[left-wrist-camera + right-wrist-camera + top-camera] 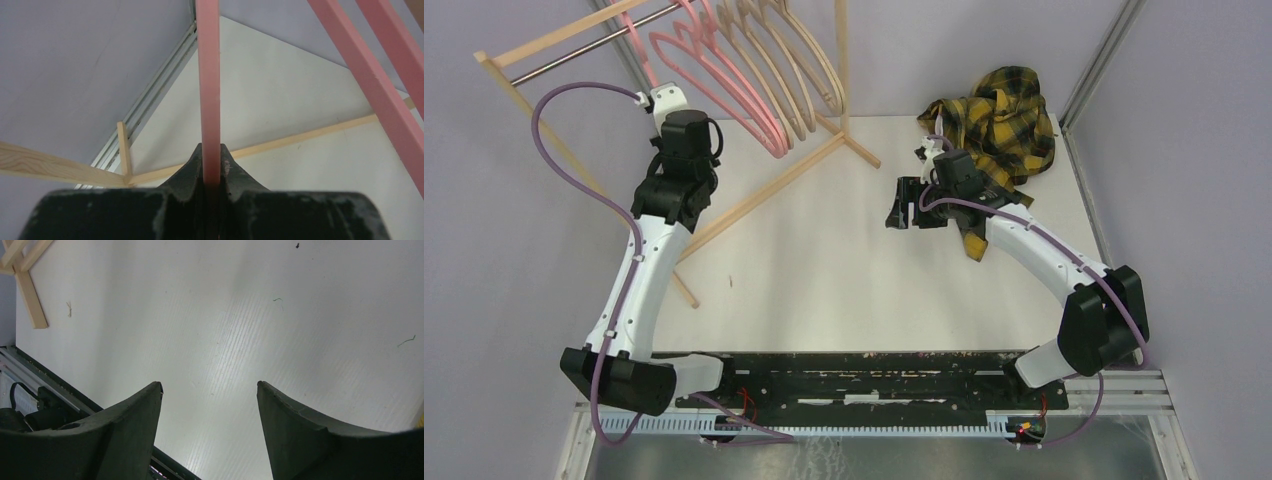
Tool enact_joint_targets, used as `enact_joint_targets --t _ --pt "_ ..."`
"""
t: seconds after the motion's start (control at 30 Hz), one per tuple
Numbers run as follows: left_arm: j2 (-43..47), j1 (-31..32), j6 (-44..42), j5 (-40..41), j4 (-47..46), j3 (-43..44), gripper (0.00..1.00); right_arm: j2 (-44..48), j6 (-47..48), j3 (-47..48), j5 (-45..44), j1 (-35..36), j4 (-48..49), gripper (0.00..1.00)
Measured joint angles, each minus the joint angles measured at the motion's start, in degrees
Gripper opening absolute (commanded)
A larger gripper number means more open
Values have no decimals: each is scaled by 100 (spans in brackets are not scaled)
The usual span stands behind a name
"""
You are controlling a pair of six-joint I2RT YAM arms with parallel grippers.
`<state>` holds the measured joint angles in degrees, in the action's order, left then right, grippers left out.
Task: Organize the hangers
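Left gripper (211, 150) clamped on a pink hanger (208, 75) at the rack (544, 45); right gripper (210, 385) held wide, holding nothing.

Hangers (764, 80) hang in a row along the rack at the counter's (844, 270) far-left corner, pink ones to the left, beige to the right. Left gripper's jaws are pressed tight on one thin pink bar, which runs straight up from between them; two more pink bars slant past on the right of the wrist view. Right gripper sits over the counter right of centre, jaws spread with only counter between them, close beside the yellow plaid shirt (999, 120) heaped at the far-right corner.
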<state>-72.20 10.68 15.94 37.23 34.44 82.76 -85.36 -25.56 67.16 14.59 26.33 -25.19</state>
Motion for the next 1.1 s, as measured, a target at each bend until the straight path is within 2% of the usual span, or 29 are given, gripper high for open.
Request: enact_joint_targets --t 0.07,0.23,0.4,0.43,0.47,0.6,0.8,1.1 --pt "-2 -68 0 -98 -35 0 5 0 7 0 0 -17 0 78" --pt "57 -96 0 -560 -199 -144 50 -31 15 0 0 -26 -7 80" --pt "267 -105 0 -1062 -146 -452 73 -94 13 0 -2 -24 -7 81" --pt "326 -105 0 -1156 -144 -474 82 -94 13 0 0 -26 -7 82" --pt "389 -103 0 -1241 -149 -483 98 -94 11 0 -2 -26 -4 86" --pt "761 -107 0 -1539 -166 -621 99 -96 2 0 0 -26 4 99" --pt "1427 -107 4 -2026 -297 -1355 99 -96 96 -59 -52 -26 70 100" --pt "2433 -46 125 -2643 -450 -3134 99 -4 389 -369 -503 -26 122 100"
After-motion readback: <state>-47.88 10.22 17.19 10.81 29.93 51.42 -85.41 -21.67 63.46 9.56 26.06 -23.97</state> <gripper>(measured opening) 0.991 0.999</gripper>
